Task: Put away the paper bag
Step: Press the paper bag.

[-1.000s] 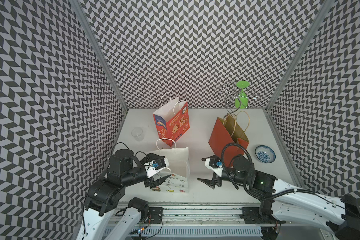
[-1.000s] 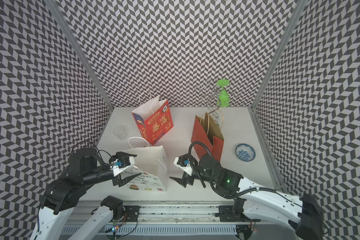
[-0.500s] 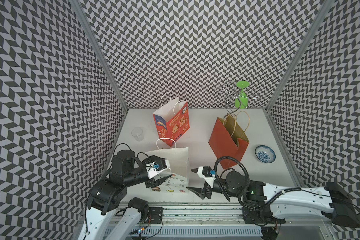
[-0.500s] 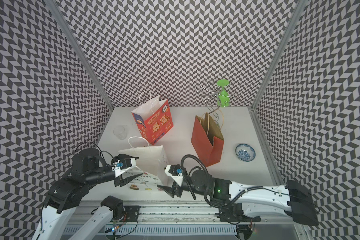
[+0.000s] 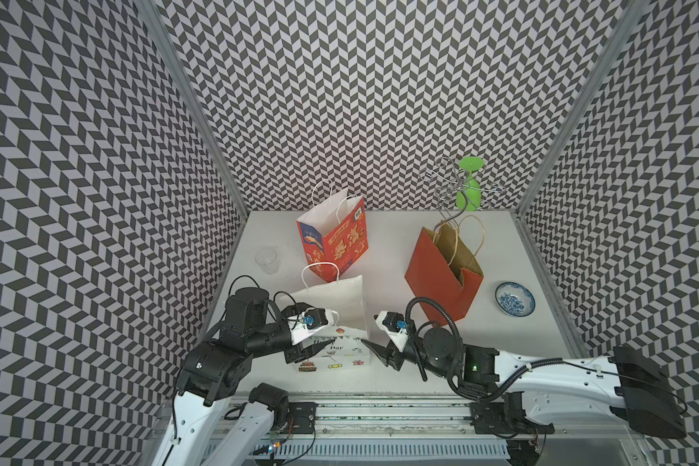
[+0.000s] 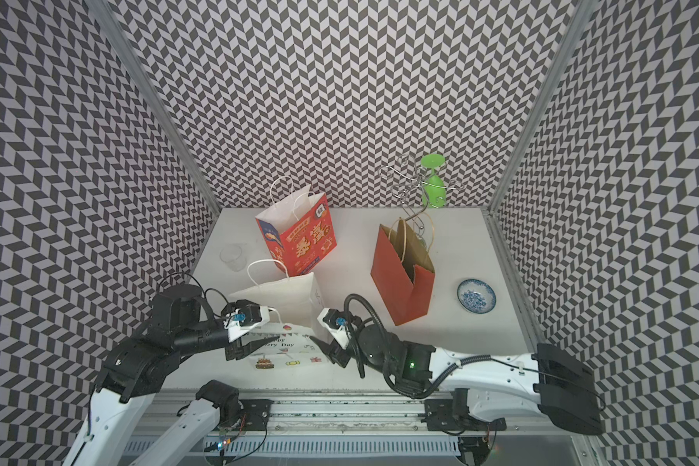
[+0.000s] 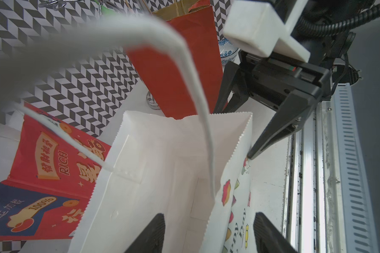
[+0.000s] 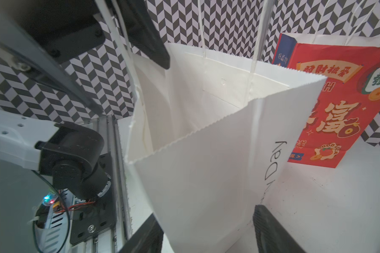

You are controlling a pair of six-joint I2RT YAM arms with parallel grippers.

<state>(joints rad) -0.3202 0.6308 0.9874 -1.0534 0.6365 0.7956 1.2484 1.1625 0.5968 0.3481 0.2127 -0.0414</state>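
Chevron-patterned booth, white tabletop [image 5: 380, 250]. White paper gift bag with printed front [image 5: 331, 298]: upright near front edge. Left claw [image 7: 208, 215]: open, astride printed front wall. Right claw [image 8: 206, 215]: open, astride narrow side panel. Risks crumpling or tipping under uneven squeeze.

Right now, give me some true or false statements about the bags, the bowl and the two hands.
1. The white bag stands upright, mouth open. True.
2. The left hand is shut tight. False: its jaws stand apart, one inside the white bag, one outside its printed front wall.
3. The blue patterned bowl lies inside the plain red bag. False: it sits on the table beside that bag.
4. The right hand has open jaws at the white bag's side edge. True.
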